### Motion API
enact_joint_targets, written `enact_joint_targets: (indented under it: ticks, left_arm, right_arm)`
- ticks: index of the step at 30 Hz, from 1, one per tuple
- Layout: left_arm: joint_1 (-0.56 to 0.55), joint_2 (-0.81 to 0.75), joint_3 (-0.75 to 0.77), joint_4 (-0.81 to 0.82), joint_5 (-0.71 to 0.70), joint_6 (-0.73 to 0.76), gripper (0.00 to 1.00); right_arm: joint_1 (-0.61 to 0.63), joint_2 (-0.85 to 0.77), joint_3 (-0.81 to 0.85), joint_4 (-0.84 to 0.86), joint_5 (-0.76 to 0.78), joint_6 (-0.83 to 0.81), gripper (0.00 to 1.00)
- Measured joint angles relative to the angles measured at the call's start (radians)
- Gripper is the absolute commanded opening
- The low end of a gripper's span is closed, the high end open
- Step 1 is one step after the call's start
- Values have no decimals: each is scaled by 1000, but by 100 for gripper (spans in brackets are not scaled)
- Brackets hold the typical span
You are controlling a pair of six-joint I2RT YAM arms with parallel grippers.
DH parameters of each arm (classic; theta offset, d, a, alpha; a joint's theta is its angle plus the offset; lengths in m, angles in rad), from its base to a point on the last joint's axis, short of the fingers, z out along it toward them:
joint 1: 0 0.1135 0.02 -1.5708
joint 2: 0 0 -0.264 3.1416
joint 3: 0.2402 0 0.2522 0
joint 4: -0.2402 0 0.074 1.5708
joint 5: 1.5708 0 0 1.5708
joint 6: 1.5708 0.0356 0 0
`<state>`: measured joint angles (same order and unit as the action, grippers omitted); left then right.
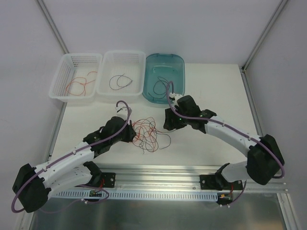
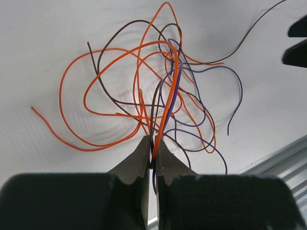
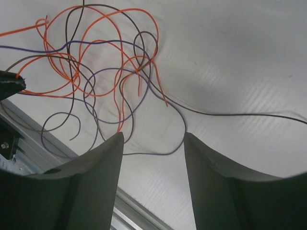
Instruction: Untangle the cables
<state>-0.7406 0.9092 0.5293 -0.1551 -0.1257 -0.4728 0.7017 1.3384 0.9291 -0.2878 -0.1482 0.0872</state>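
left fingers [image 2: 138,160]: pinched shut on cables [image 2: 144,81] at the tangle's left edge | right fingers [image 3: 106,155]: parted, holding nothing, just right of tangle | tangle: lying mid-counter [image 1: 211,96]

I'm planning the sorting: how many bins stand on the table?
3, along the far edge: left white basket, middle white basket, teal tub on the right. None looks hidden.

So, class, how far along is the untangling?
Done: red-orange cables lie in the left basket, a black one in the middle basket, a dark one in the teal bin. In hand: the left hand pinches strands of the tangle; the right hand is open. Left: that tangle.
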Motion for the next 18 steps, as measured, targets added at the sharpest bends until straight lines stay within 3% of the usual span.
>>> enact_joint_targets:
  ticks: [7, 18]
  left_arm:
    - [0, -74, -81, -34, 22, -50, 0]
    - [0, -197, -153, -119, 45, -115, 0]
  right_arm:
    - [65, 246, 95, 82, -18, -31, 50]
    - [103, 457, 174, 145, -5, -55, 42]
